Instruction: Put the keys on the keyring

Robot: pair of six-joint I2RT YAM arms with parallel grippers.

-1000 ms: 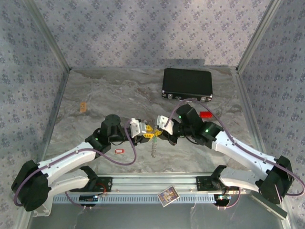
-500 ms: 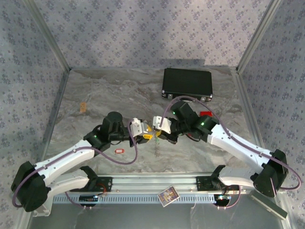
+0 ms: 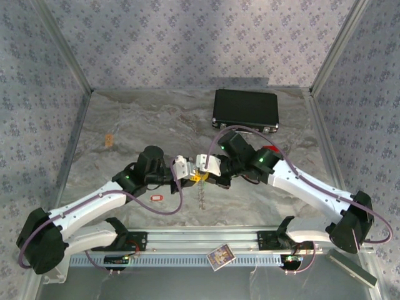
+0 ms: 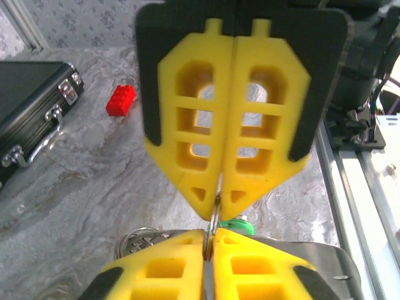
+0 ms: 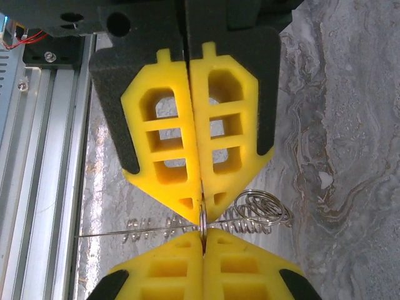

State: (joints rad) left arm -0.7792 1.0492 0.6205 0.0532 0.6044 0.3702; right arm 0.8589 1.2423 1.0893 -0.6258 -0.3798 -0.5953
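Observation:
The two grippers meet tip to tip above the middle of the table, both shut on the same thin silvery keyring [image 4: 214, 215], which shows edge-on. My left gripper [image 4: 210, 236] pinches it from one side and my right gripper [image 5: 203, 234] from the other. From above, the left gripper [image 3: 193, 175] and right gripper [image 3: 204, 172] touch noses. A green key tag [image 4: 236, 223] peeks out just behind the ring; I cannot tell whether it hangs on it. The red-tagged key [image 3: 157, 198] lies on the table beside the left forearm.
A flat metal plate with a bunch of rings [image 5: 259, 212] hangs under the grippers, one end toward the rail [image 3: 201, 197]. A black case [image 3: 245, 109] sits at the back, a red brick [image 3: 270, 150] by the right arm, a card [image 3: 220, 255] on the front rail.
The right gripper has turned a little, its tips still meeting the left gripper's. The left jaws, slightly apart before, have closed on the ring.

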